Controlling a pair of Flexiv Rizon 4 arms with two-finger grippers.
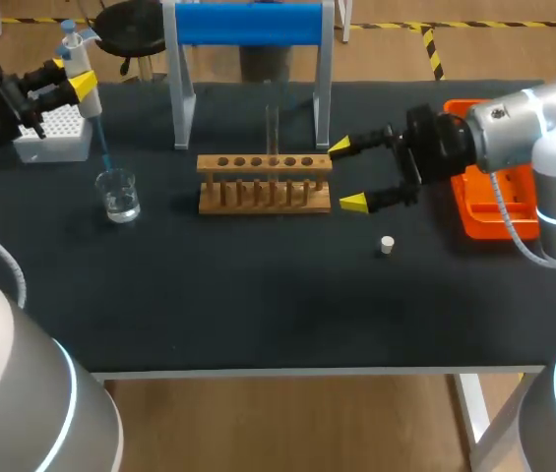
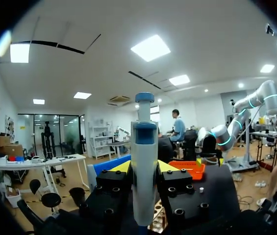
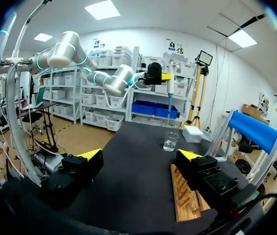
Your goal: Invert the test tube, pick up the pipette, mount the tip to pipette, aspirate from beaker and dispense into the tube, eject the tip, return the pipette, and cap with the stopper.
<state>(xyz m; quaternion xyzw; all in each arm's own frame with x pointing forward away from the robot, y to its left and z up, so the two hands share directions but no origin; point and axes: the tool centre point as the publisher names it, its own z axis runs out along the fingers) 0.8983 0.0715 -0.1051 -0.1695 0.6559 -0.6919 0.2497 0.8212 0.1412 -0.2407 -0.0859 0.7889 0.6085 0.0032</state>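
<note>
Stopper (image 1: 387,245) lies apart from rack (image 1: 264,184); right gripper (image 1: 347,175) gapes beside rack's end

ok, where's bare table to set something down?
The whole near strip of the table, in front of the wooden rack and beaker, is bare save the stopper. Crowded: the far row, tip box, rack, open right gripper, orange tray. Left gripper holds the pipette above the beaker.
</note>
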